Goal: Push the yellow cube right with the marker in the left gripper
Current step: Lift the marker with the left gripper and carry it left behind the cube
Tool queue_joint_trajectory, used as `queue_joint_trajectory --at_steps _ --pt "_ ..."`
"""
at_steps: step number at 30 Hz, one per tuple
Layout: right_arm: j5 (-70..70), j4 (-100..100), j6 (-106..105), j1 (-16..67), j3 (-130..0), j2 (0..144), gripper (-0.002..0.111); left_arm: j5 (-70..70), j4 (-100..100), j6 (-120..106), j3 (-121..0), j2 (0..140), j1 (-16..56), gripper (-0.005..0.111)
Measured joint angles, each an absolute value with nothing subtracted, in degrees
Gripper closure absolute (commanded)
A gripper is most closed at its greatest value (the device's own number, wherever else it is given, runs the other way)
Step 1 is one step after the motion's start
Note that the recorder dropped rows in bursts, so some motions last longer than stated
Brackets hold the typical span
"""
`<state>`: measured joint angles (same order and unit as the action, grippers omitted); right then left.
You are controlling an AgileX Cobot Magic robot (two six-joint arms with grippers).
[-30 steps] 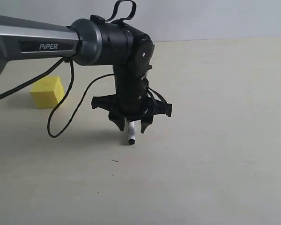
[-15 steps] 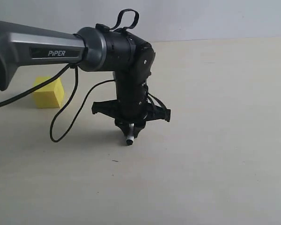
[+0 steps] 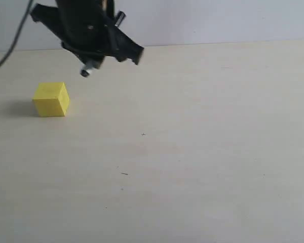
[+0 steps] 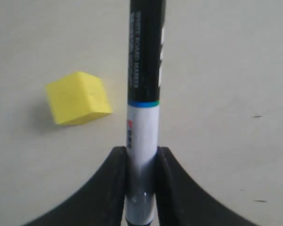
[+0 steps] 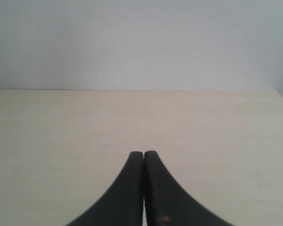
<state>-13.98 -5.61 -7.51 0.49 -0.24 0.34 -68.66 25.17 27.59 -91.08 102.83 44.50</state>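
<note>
The yellow cube rests on the beige table at the left, also in the left wrist view. My left gripper hangs in the air above and to the right of it, shut on the marker. The marker's white barrel is clamped between the black fingers and its black cap half points away from the wrist. In the exterior view the marker's white barrel end with its black tip pokes out below the claw, and its dark cap end shows at the claw's upper right. The marker and the cube are apart. My right gripper is shut with nothing in it, over bare table.
The beige table runs back to a pale wall. A few tiny dark specks dot the surface. Nothing else stands on it in these views.
The left gripper, which was low at the table's middle closing on the marker, has lifted and swung up to the left with the marker, now above and right of the cube.
</note>
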Motion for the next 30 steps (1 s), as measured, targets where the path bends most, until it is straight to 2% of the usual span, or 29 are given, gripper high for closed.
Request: queue_joint_trajectory --at_steps 3,6,9,14,17,21,23,27,30 --pt "-14.0 -5.6 -7.5 0.5 -0.2 0.3 0.108 -69.1 31.4 29.0 -83.8 94.9 42.8 0.107" --pt "-14.0 -5.6 -7.5 0.5 -0.2 0.3 0.108 -69.3 35.7 29.9 -75.9 87.3 38.0 0.107" --pt "-14.0 -5.6 -7.5 0.5 -0.2 0.3 0.108 -69.9 37.8 28.2 -67.1 80.1 29.3 0.107" --pt "-14.0 -5.6 -7.5 0.5 -0.2 0.3 0.108 -67.9 37.1 16.1 -58.7 78.6 17.2 0.107" --pt "-14.0 -5.6 -7.5 0.5 -0.2 0.3 0.108 -60.8 36.1 8.9 -55.2 79.5 12.9 0.107" --pt "-14.0 -5.6 -7.5 0.5 -0.2 0.3 0.108 -34.7 36.5 -2.3 -53.7 86.3 7.6 0.107" --pt "-14.0 -5.6 -7.5 0.5 -0.2 0.3 0.108 -25.9 37.7 -7.0 -54.5 91.7 4.7 0.107" --pt "-14.0 -5.6 -7.5 0.5 -0.2 0.3 0.108 -24.0 38.6 -13.2 -62.4 102.5 -0.9 0.107" --pt "-14.0 -5.6 -7.5 0.5 -0.2 0.3 0.108 -29.5 39.1 -30.4 -67.7 107.3 -2.5 0.107"
